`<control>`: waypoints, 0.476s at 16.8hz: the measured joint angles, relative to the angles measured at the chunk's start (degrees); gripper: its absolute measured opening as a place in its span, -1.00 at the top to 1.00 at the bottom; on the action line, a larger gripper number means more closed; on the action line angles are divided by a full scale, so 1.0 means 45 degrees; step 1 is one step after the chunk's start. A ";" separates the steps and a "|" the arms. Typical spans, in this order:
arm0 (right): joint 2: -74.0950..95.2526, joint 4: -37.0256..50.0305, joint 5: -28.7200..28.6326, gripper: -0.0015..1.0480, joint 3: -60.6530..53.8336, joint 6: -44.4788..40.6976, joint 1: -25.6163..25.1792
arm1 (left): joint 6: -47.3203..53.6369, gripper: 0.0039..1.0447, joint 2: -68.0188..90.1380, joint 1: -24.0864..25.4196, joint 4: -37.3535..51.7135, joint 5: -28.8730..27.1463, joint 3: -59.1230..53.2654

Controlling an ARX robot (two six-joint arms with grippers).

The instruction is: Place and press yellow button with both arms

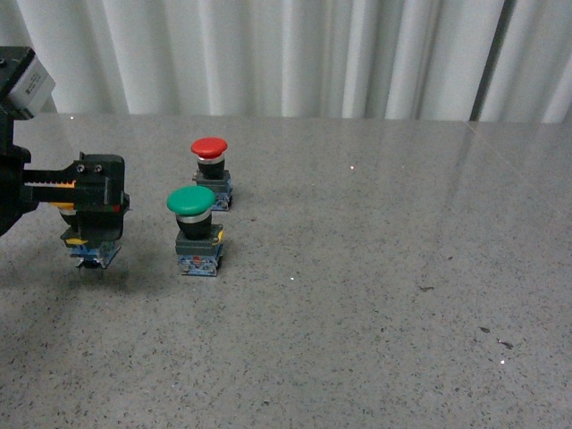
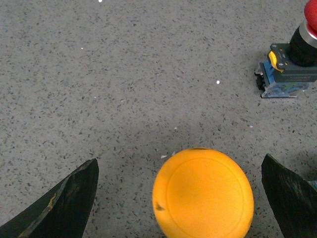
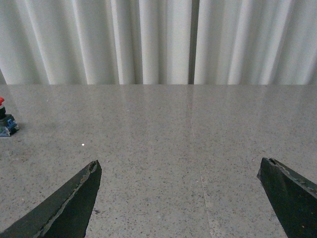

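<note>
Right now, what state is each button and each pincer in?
Left black two-finger pincer: open, straddling the yellow mushroom-cap push button.
Yellow button: upright, cap touched by neither finger.
Right black two-finger pincer: open, empty.
Green-capped push button: upright on the grey speckled table, free.
Red-capped push button: upright behind the green one, free.

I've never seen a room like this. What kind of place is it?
Probably a robot testing lab, not a home: a speckled grey table, white curtains behind it, and a red button, green button and yellow button set out by a black robot arm.
</note>
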 joint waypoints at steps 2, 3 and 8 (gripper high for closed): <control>0.0000 0.0000 0.0000 -0.87 0.0000 0.0000 0.0000 | 0.0049 -0.70 0.0087 -0.0204 -0.0005 -0.0155 0.0000; 0.0000 0.0000 0.0000 -0.87 0.0000 0.0000 0.0000 | 0.0058 -0.32 0.0087 -0.0296 -0.0029 -0.0165 0.0000; 0.0000 0.0000 0.0000 -0.87 0.0000 0.0000 0.0000 | 0.0194 0.37 -0.0262 -0.0306 -0.0461 -0.0597 0.0000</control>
